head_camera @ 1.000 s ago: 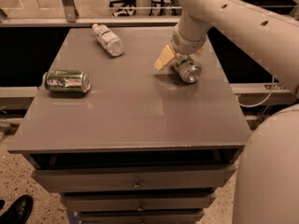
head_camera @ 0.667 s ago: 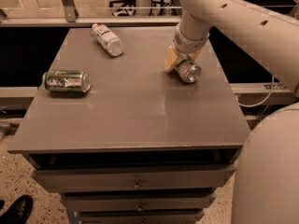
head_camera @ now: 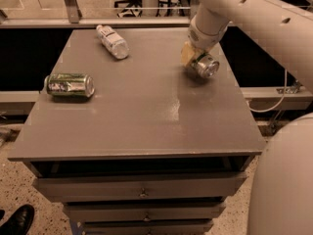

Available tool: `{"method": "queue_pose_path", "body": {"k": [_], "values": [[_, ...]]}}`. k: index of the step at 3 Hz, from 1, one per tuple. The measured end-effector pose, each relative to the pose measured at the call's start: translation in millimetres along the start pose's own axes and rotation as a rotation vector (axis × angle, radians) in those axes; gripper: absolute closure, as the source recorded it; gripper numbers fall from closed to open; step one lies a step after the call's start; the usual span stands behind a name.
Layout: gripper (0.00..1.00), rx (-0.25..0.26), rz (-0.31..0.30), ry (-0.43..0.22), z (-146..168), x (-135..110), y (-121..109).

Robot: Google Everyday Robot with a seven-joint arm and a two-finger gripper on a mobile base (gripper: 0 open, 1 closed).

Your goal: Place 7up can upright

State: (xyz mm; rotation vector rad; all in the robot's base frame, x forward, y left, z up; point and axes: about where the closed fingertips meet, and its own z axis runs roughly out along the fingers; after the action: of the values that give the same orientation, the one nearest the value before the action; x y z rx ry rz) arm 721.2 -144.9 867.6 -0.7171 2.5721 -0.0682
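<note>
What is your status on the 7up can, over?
Gripper at far right of table, shut on 7up can. Can tilted, silver end toward camera, not yet upright. Green can and bottle lie well left, out of the way.

The gripper is hanging over the table's far right corner, clamping the tilted 7up can, and the white arm is slanting in from the upper right, blocking that side. The table is offering a broad bare stretch through its middle and front. On the left a green can is lying on its side near the edge, and a plastic bottle is lying at the back left. An open lane is running between those two.
</note>
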Motion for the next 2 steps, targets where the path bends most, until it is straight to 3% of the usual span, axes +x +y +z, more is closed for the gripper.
{"method": "queue_pose_path", "body": {"k": [1, 2], "values": [[1.00, -0.038, -0.025, -0.144, -28, -3, -6], [1.00, -0.122, -0.022, -0.427, -74, -3, -16]]}}
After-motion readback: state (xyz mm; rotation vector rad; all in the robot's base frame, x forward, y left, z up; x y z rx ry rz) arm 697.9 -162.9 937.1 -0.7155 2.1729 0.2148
